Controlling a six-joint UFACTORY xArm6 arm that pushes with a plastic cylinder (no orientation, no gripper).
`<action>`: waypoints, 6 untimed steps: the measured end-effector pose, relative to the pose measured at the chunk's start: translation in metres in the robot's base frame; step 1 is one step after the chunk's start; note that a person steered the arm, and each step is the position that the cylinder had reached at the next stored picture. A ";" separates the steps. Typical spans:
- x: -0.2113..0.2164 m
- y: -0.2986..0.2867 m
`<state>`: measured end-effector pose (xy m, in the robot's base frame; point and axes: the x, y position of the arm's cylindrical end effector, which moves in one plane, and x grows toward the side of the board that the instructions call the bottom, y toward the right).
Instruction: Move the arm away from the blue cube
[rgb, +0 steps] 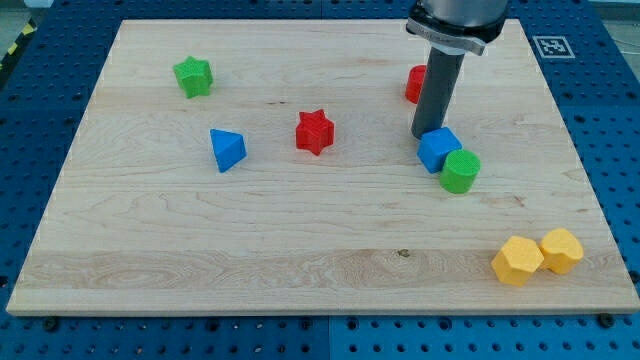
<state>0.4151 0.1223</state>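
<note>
- Resting on the wooden board (300, 240), my tip (427, 136) is a bare rod with no jaws, holding nothing; it sits just above the blue cube (438, 149), apparently touching its top edge
- Blue cube lies at the view's right, touching a green cylinder (461, 171)
- Red block (415, 84) is partly hidden behind the rod

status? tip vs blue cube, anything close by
My tip right at blue cube, top-left edge. Green cylinder touching cube's bottom right. Red block partly hidden behind rod, toward view's top.
</note>
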 end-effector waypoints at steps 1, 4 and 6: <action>0.000 0.010; 0.023 0.116; 0.056 0.116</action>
